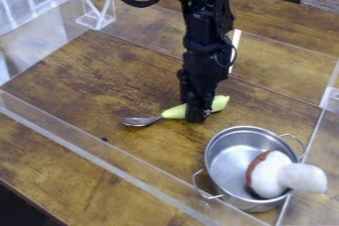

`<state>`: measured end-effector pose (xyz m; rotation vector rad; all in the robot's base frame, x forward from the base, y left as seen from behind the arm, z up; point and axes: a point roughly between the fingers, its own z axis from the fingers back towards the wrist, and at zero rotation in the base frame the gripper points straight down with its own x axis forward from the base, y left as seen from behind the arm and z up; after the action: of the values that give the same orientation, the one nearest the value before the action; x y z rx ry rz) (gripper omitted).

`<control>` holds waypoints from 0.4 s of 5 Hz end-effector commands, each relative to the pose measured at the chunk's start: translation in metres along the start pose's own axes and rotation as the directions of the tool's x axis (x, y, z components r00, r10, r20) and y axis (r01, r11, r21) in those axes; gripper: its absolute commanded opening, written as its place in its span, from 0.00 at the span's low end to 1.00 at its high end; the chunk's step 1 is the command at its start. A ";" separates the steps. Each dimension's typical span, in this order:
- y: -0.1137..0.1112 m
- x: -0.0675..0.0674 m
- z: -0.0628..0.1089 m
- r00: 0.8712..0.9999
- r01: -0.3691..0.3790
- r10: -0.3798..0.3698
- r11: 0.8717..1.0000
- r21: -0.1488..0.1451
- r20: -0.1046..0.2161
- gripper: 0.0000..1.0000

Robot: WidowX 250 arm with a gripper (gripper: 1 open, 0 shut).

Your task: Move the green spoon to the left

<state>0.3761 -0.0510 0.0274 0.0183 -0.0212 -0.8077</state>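
The green spoon (175, 112) lies flat on the wooden table, its yellow-green handle pointing right and its silver bowl (138, 121) to the left. My gripper (196, 112) points straight down onto the handle's middle and is shut on it, hiding part of the handle. The black arm rises from there toward the top of the camera view.
A metal pot (244, 163) stands at the lower right, holding a white-and-red mushroom-like toy (281, 176). Clear plastic walls (79, 136) run along the front and right edges of the table (93, 71). A white rack (95, 10) sits at the back left.
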 end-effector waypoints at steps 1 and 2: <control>0.007 -0.005 0.009 1.000 -0.004 0.004 1.000 0.011 0.022 0.00; 0.007 -0.009 0.009 1.000 0.013 -0.013 1.000 0.001 0.023 0.00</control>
<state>0.3728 -0.0480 0.0255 -0.0049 -0.0164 -0.8351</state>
